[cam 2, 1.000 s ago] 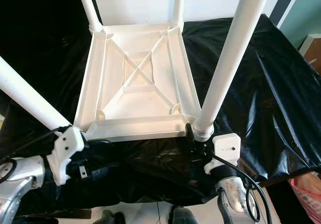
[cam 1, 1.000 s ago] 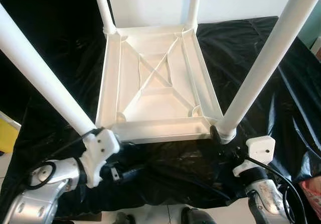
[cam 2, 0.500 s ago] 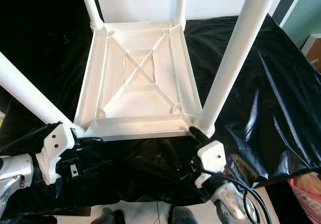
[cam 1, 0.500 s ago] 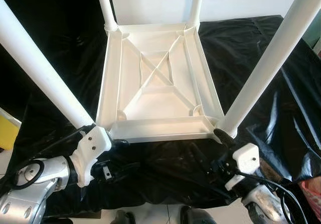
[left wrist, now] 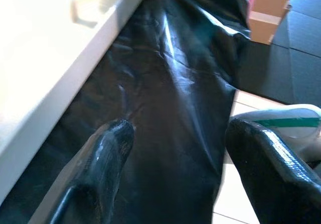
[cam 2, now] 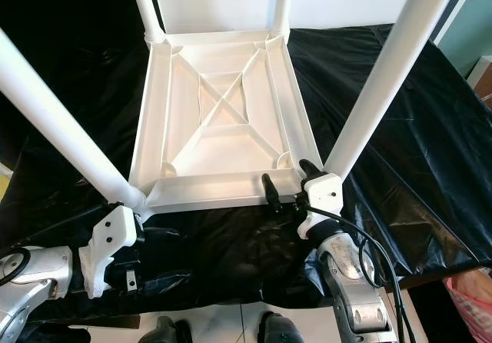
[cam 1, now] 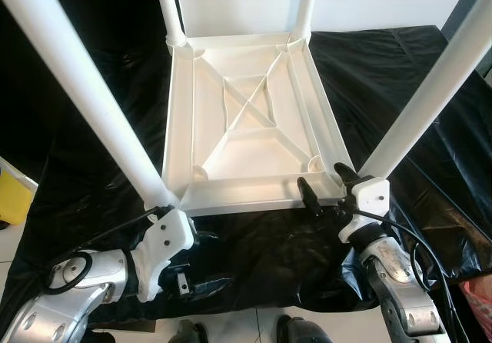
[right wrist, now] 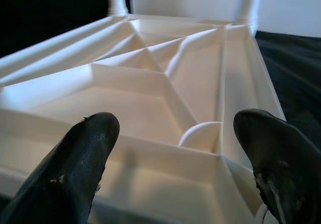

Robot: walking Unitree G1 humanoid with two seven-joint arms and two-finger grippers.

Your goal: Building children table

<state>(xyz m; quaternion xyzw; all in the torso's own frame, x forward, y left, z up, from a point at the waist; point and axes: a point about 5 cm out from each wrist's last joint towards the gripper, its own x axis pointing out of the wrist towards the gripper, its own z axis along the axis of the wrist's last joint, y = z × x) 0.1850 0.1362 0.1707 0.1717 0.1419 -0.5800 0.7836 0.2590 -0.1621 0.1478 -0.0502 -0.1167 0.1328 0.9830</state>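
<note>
Left eye view: a white plastic children's table (cam 1: 250, 124) lies upside down on a worktop draped in glossy, creased black plastic sheet (cam 1: 400, 89). Its underside is a shallow rectangular tray stiffened by raised ribs that cross in an X, with rounded sockets at the corners. Four smooth white tubular legs rise from those corners; the near left leg (cam 1: 84, 89) and the near right leg (cam 1: 430, 97) slant outward towards the camera. The left claw (cam 1: 184, 270) sits low at the near left corner, beneath the table's rim, on a silver forearm with a white plastic wrist block. The right claw (cam 1: 324, 187) reaches up from a silver arm to the near right corner, its two black fingers spread over the near rim beside the leg's foot. A yellow object (cam 1: 11, 197) shows at the left edge.

Right eye view: the same scene, with the right claw's fingers (cam 2: 270, 190) apart at the near rim, and a teal wall (cam 2: 473, 20) at the far right.

Left wrist view: two shiny black fingers (left wrist: 103, 153) stand wide apart, holding nothing, above the wrinkled black sheet, with the table's white edge (left wrist: 60, 83) running alongside. A cardboard box (left wrist: 266, 8) stands on the dark floor beyond.

Right wrist view: two matt black fingers (right wrist: 83, 153) are spread, nothing between them, over the ribbed underside (right wrist: 165, 88) and a rounded corner socket (right wrist: 200, 133).
</note>
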